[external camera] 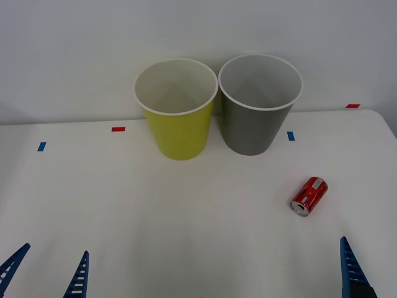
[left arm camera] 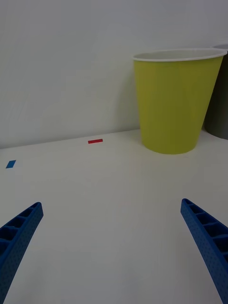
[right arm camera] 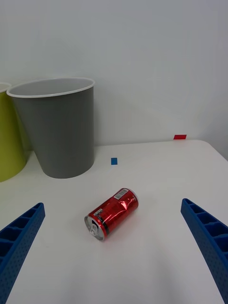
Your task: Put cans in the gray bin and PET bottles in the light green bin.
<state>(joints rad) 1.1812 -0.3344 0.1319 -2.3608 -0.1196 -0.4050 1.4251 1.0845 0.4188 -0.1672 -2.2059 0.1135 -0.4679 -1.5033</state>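
Note:
A small red can (external camera: 309, 195) lies on its side on the white table (external camera: 186, 217), right of centre, silver top toward me. In the right wrist view the can (right arm camera: 112, 213) lies ahead of my open right gripper (right arm camera: 112, 203), a little beyond its fingertips and untouched. One right finger (external camera: 348, 264) shows at the table's near right edge. The gray bin (external camera: 254, 105) stands upright at the back, touching the light green bin (external camera: 178, 112) on its left. My left gripper (external camera: 54, 251) is open near the front left, holding nothing. PET bottles are out of view.
Small blue tape marks (external camera: 290, 135) and red tape marks (external camera: 118, 129) lie on the table near the back. A white wall rises right behind the bins. The table's right edge (external camera: 388, 127) runs well to the right of the can.

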